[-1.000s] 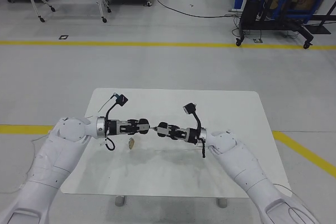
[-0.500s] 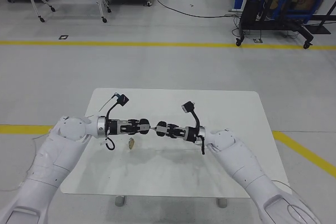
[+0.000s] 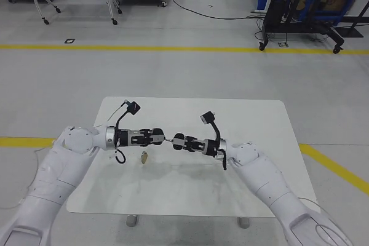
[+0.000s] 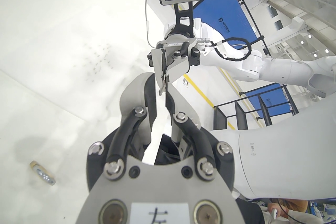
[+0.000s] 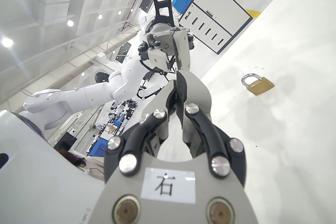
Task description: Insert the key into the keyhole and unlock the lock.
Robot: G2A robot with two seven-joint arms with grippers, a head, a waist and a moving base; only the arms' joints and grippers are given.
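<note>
Little has moved since the earlier frames. The grippers stay tip to tip above the table, left of its middle and well inside every edge, with the wider stretch of tabletop on the robot's right. The right gripper is pinched on the small silver key, which points into the left gripper — whether that one grips it cannot be told. The brass padlock stands upright just nearward of the left gripper, its silver shackle arching from the body.

My white surface carries one brass padlock, standing upright left of the top view's centre.
</note>
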